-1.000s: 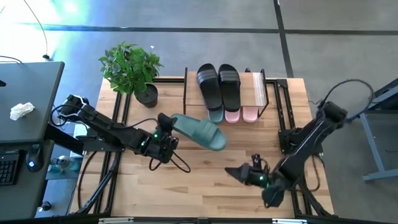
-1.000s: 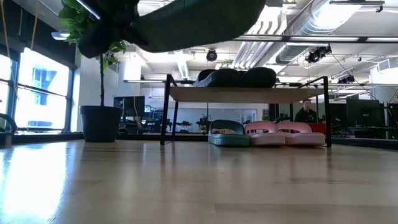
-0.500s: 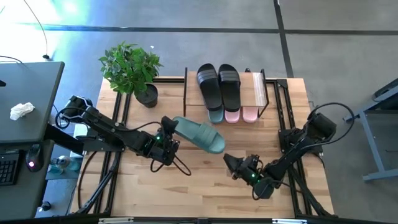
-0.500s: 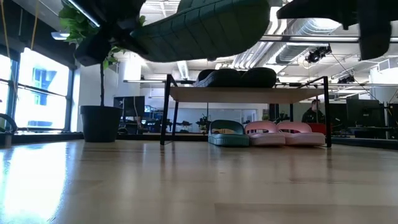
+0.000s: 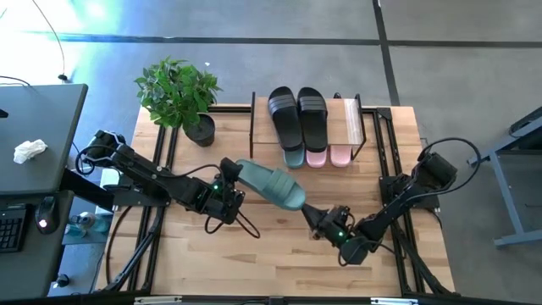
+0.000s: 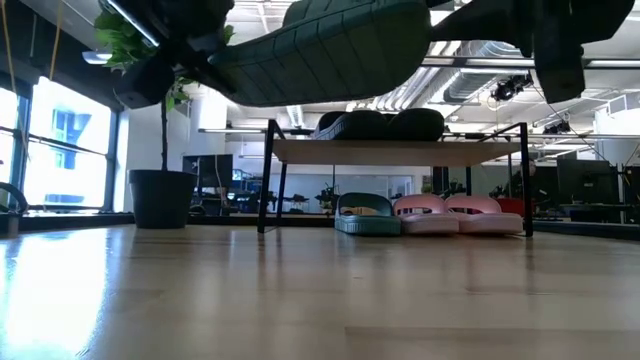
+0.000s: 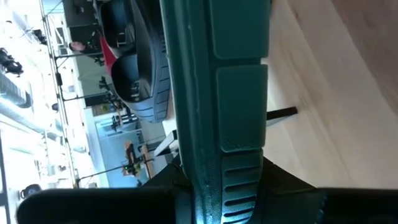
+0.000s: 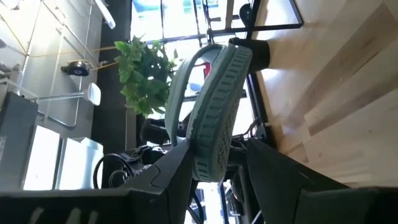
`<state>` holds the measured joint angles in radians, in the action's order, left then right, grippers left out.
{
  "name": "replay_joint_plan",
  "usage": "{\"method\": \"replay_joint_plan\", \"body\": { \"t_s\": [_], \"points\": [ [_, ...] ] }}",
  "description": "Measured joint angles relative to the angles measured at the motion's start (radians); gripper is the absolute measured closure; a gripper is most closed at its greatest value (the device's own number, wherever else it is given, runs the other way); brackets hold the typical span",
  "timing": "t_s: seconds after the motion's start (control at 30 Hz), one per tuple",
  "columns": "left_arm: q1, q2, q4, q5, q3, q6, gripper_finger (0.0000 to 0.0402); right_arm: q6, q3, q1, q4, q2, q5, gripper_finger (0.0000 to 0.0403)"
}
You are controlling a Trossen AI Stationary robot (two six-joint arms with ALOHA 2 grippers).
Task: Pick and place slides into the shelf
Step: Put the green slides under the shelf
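Observation:
My left gripper (image 5: 232, 180) is shut on a dark green slide (image 5: 271, 185), which is up in the air over the middle of the table. In the low view its ribbed sole (image 6: 320, 50) faces down. My right gripper (image 8: 214, 163) is open, with a finger on each side of the slide's free end (image 8: 210, 158). I cannot tell whether they touch it. The shelf (image 5: 351, 119) stands at the far edge with two black slides (image 5: 298, 114) on its top board. Under it rest one green slide (image 6: 367, 216) and two pink slides (image 6: 455, 215). My left gripper pinches the green slide's end (image 7: 214, 186) nearest the table's left side between its two fingers. It comes in roughly level from the left, along the slide's length. The slide is lifted clear and juts out toward the right, sole down.
A potted plant (image 5: 179, 93) stands at the far left corner, beside the shelf. Bare wooden tabletop (image 5: 279, 254) lies in front of both arms. A desk with a keyboard (image 5: 34, 169) is left of the table.
My right gripper has moved toward the table's left and far edge, up to the held slide's free end, until its fingers stand around it. My left gripper has kept its hold, and the slide has shifted slightly.

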<state>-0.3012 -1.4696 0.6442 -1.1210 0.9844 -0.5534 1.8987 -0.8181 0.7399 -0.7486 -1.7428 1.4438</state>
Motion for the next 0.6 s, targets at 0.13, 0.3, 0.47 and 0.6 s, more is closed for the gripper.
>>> {"method": "replay_joint_plan", "body": {
  "t_s": [0.13, 0.3, 0.47, 0.6],
  "points": [
    [-0.001, 0.0, 0.005, 0.003, 0.0, 0.0, 0.035, -0.025, 0.0, 0.009, -0.027, 0.0, 0.0, 0.0258],
    [-0.001, 0.0, 0.006, 0.005, 0.0, 0.001, 0.035, -0.044, 0.0, 0.022, -0.034, 0.0, 0.006, 0.0258],
    [-0.001, 0.0, 0.008, 0.008, 0.0, 0.0, 0.035, -0.078, 0.0, 0.041, -0.053, 0.0, 0.046, 0.0258],
    [-0.001, 0.0, 0.007, 0.014, 0.0, 0.0, 0.035, -0.075, 0.0, 0.031, -0.045, 0.0, 0.012, 0.0258]
  ]
}}
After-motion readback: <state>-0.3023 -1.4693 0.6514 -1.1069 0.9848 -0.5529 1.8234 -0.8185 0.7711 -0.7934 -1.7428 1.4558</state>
